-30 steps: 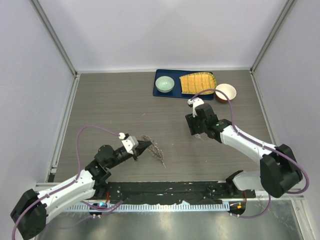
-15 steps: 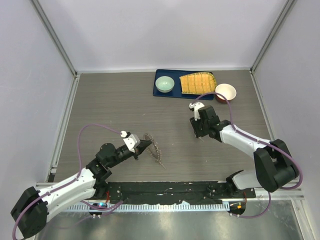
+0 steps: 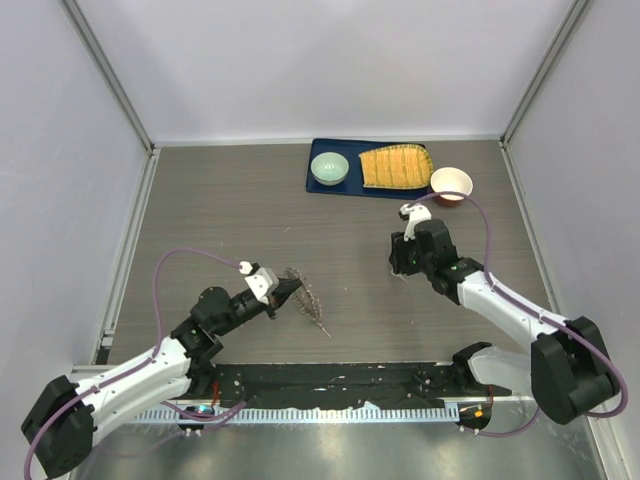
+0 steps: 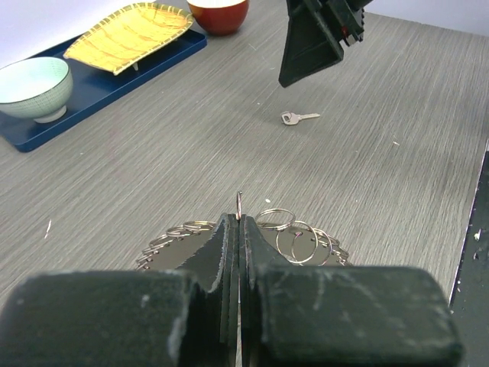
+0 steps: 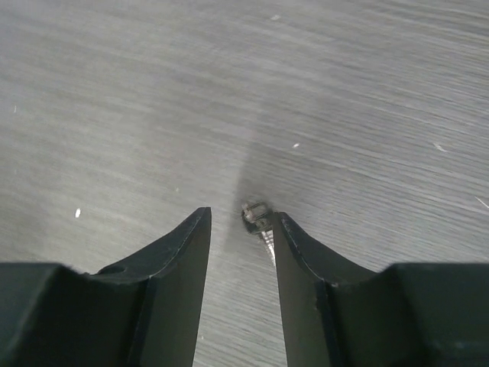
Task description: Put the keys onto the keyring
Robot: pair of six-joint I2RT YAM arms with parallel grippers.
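Jaws of right gripper (image 5: pixel 241 220) narrowly apart, tips pointing down at the table (image 3: pixel 220 220). The key (image 5: pixel 258 220) lies just beside the right-hand finger. Arm reaches forward to mid-table. The left gripper (image 4: pixel 238 223), arm low, is pinched on a thin loop of the keyring (image 4: pixel 294 238). Key and keyring well apart. Blue tray (image 3: pixel 318 184), green bowl (image 3: pixel 329 167) and red bowl (image 3: pixel 451 184) stand near the far edge.

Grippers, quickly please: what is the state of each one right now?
Left gripper: closed, holding one small ring at the edge of the keyring.
Right gripper: open, fingers above the key, not gripping it.
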